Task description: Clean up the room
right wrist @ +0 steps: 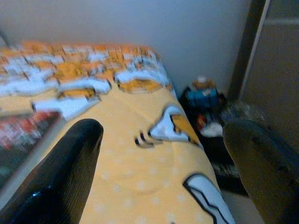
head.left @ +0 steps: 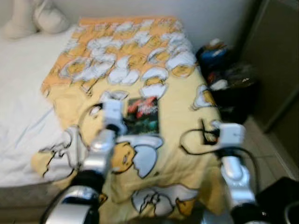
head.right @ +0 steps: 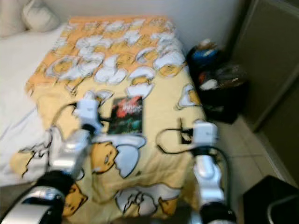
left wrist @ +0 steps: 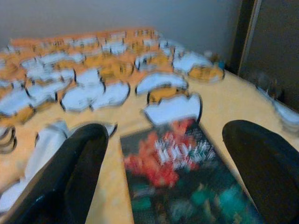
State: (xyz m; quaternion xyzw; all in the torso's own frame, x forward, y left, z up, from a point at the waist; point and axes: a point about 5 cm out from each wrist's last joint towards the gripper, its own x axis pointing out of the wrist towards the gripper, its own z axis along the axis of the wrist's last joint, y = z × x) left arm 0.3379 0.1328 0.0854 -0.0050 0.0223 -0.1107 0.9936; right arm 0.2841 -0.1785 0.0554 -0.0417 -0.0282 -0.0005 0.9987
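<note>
A dark book (head.left: 143,115) with a red and teal cover lies flat on the yellow cartoon blanket (head.left: 177,100) of the bed. My left gripper (left wrist: 163,177) is held well above the blanket at the book's near left corner, open, with the book below and ahead of its fingers (left wrist: 77,172). My right gripper (right wrist: 163,182) is open over the blanket's right part, near the bed's edge, with nothing between its fingers (right wrist: 65,172). The book's edge (right wrist: 21,135) lies off to its side.
A white sheet (head.left: 23,102) and pillows (head.left: 32,18) cover the bed's left side. Dark bags and clutter (head.left: 226,77) stand on the floor between the bed and a brown wardrobe (head.left: 275,60). A black object (head.left: 280,196) sits at the lower right.
</note>
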